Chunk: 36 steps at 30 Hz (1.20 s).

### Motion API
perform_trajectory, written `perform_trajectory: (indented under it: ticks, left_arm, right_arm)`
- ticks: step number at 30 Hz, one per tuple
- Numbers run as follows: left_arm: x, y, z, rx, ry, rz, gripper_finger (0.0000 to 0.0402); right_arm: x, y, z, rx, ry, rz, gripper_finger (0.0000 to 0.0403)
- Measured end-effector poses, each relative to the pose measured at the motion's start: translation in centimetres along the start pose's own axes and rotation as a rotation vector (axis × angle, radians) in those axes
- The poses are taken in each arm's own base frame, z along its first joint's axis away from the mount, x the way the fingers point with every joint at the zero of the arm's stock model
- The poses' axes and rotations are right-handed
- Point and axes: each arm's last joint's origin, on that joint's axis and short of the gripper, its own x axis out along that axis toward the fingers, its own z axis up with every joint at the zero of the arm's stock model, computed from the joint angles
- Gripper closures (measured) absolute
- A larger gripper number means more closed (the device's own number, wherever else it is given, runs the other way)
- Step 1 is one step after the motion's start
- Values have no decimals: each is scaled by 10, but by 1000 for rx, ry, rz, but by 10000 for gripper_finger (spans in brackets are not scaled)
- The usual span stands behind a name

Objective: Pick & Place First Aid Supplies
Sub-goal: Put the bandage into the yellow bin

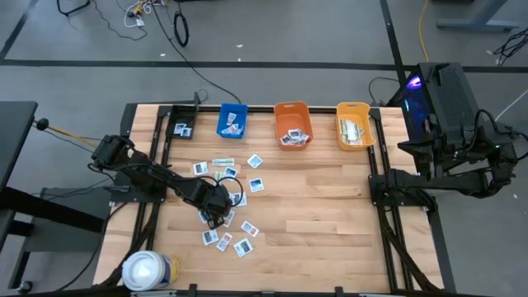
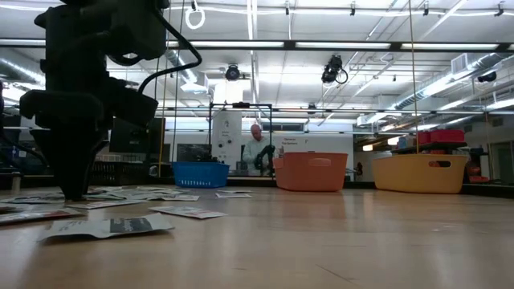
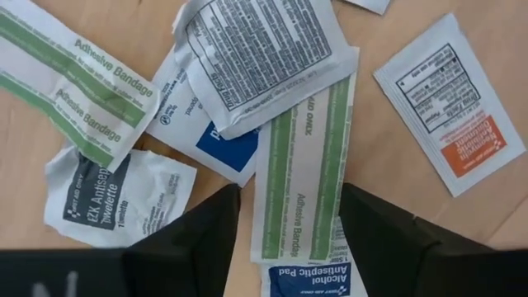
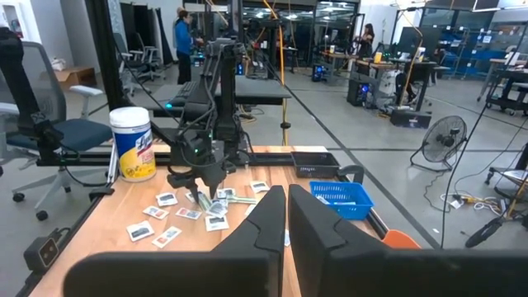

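Packets (image 1: 224, 216) lie scattered on the counter's (image 1: 322, 206) left half, where the left gripper (image 3: 289, 221) stands low with its fingers (image 3: 202, 231) partly spread astride a green-striped bandage strip (image 3: 305, 169). Rightward the counter is bare wood. The right gripper (image 4: 286, 216), fingers pressed together, hangs off the right edge.

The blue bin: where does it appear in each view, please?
High view: blue bin, second from left of four bins at the table's far edge.
Low view, left of the orange bin.
Left wrist view: not in it.
Right wrist view, table edge.
Shared landmark: the orange bin.
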Motion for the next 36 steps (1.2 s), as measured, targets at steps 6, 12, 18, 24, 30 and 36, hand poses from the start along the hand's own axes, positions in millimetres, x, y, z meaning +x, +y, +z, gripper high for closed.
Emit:
perform_trajectory:
  ticks: [6, 12, 18, 24, 30, 36]
  left_arm:
    - [-1, -3, -3, -7, -6, 8, 217]
    - [-1, -3, -3, -9, -5, 9, 238]
    - [-2, -6, -4, 3, -9, 2, 241]
    - [-5, -13, -8, 28, -2, -25, 258]
    - [-5, -15, -10, 39, -8, -18, 294]
    - [-5, -14, -10, 39, -5, -15, 305]
  right_arm:
    - [0, 0, 0, 0, 0, 0, 380]
    - [0, 0, 0, 0, 0, 0, 380]
    - [0, 0, 0, 0, 0, 0, 380]
    - [0, 0, 0, 0, 0, 0, 380]
    - [0, 0, 0, 0, 0, 0, 380]
    - [0, 0, 0, 0, 0, 0, 380]
